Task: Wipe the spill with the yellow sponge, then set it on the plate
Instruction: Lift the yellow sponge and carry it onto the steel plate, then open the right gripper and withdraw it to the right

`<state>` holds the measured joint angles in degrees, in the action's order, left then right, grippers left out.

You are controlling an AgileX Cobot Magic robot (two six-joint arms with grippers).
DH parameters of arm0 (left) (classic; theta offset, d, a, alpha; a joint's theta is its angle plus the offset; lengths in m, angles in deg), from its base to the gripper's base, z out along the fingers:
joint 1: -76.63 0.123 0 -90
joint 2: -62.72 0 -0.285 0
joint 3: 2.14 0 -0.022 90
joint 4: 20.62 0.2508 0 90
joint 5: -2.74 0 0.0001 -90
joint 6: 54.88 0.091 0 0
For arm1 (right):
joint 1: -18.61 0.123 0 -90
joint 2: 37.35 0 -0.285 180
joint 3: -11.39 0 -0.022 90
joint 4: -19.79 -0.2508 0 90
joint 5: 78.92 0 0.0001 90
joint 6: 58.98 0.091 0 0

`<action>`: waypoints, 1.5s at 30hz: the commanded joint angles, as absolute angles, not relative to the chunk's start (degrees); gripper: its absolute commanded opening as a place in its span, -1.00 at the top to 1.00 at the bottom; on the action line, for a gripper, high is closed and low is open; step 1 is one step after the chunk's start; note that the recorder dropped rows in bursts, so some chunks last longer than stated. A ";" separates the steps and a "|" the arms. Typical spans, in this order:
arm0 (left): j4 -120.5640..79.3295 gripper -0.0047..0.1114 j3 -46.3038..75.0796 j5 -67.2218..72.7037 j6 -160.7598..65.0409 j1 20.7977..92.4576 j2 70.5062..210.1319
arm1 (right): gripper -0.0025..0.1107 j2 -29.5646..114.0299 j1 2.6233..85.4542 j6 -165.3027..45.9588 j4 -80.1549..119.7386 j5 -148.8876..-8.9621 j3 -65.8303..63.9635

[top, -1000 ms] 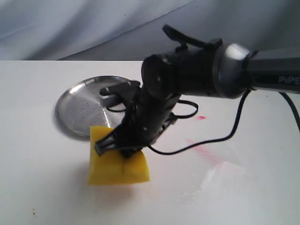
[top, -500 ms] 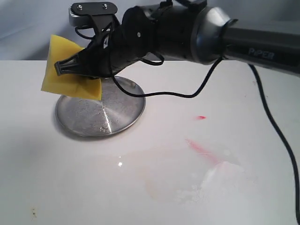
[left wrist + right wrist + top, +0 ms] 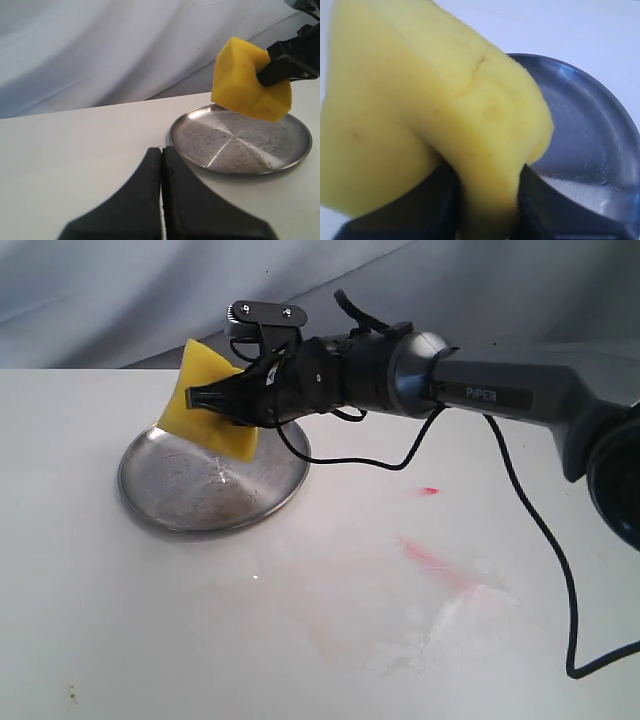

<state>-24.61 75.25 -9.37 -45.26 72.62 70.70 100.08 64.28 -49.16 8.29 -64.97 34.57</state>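
Exterior view, right gripper [image 3: 204, 398] pinching yellow sponge [image 3: 216, 433]

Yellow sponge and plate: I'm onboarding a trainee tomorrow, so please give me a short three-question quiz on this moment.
1. Fill in: the left tool is ___ (open or shut).
2. What grips the yellow sponge? A the left tool, B the right tool, C nothing.
3. True or false: the sponge lies flat on the plate.

Key: 1 shut. 2 B. 3 false; it is held tilted over the plate.
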 commanded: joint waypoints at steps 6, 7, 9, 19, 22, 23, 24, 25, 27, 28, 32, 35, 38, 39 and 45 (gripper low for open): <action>-24.56 0.92 75.08 -9.03 -45.73 72.66 70.51 | -0.33 99.40 63.97 -49.54 5.80 -63.47 34.95; -24.56 0.92 75.08 -9.03 -45.73 72.66 70.51 | -0.34 99.11 63.93 -49.54 5.80 -62.52 34.95; -24.56 0.92 75.08 -9.03 -45.73 72.66 70.51 | -0.34 98.21 63.79 -49.54 5.80 -60.45 34.95; -24.56 0.92 75.08 -9.03 -45.73 72.66 70.51 | 0.71 87.01 63.83 -53.43 15.25 -50.36 34.56; -24.56 0.92 75.08 -9.03 -45.73 72.66 70.51 | 0.96 82.79 63.83 -53.59 16.40 -50.39 30.49; -24.56 0.92 75.08 -9.03 -45.73 72.66 70.51 | 0.96 81.10 63.83 -53.59 16.54 -51.35 28.20; -24.56 0.92 75.08 -9.03 -45.73 72.66 70.51 | 0.96 79.75 63.83 -53.59 17.01 -52.43 25.57; -24.56 0.92 75.08 -9.03 -45.73 72.66 70.51 | 0.96 77.95 63.83 -53.59 17.42 -53.78 22.77; -24.56 0.92 75.08 -9.03 -45.73 72.66 70.51 | 0.96 74.23 63.83 -53.59 17.63 -56.27 17.29; -24.56 0.92 75.08 -9.03 -45.73 72.66 70.51 | 0.96 72.31 63.83 -53.59 17.56 -57.49 14.84; -24.56 0.92 75.08 -9.03 -45.73 72.66 70.51 | 0.96 64.80 63.83 -52.55 17.56 -62.72 2.92; -24.56 0.92 75.08 -9.03 -45.73 72.66 70.51 | 0.96 59.28 63.83 -52.55 17.56 -65.74 -4.37; -24.56 0.92 75.08 -9.03 -45.73 72.66 70.51 | 0.96 53.39 63.83 -52.29 17.56 -67.76 -10.92; -24.56 0.92 75.08 -9.03 -45.73 72.66 70.51 | 0.96 51.44 63.83 -52.14 17.45 -68.06 -12.77; -24.56 0.92 75.08 -9.03 -45.73 72.66 70.51 | 0.96 40.58 63.72 -49.62 17.66 -68.42 -21.05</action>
